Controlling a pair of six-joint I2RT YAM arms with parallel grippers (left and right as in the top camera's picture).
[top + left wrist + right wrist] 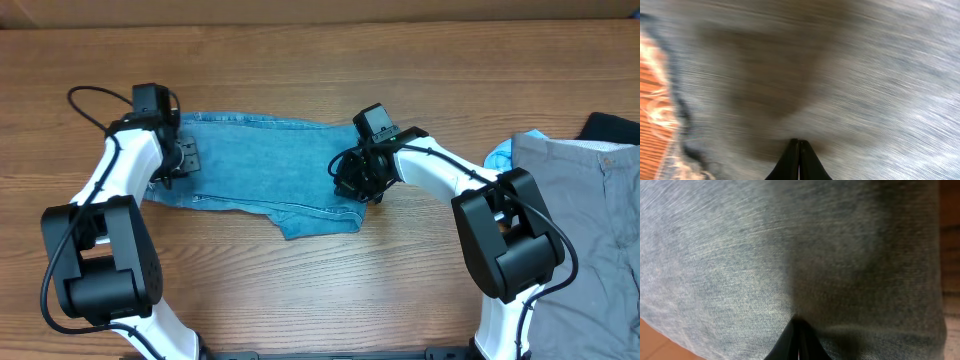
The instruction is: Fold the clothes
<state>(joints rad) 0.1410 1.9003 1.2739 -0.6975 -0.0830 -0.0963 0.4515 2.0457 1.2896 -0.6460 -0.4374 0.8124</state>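
left pincer (799, 151): fingers closed tip to tip, no cloth visibly pinched | right pincer (799, 332): closed likewise | jeans (265, 170): flat on table (300, 295), directly under both my tips and spanning the gap between them | my reading: I press at opposite ends to pin or smooth the denim for a fold

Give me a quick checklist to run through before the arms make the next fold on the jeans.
1. The left pincer is over the left end of the jeans: ok.
2. The right pincer is over the right end: ok.
3. Both shut: ok.
4. Denim pinched between them: cannot tell.
5. Edges lined up: not ok, a flap juts out on the near side.
6. The grey trousers lie apart from the jeans: ok.
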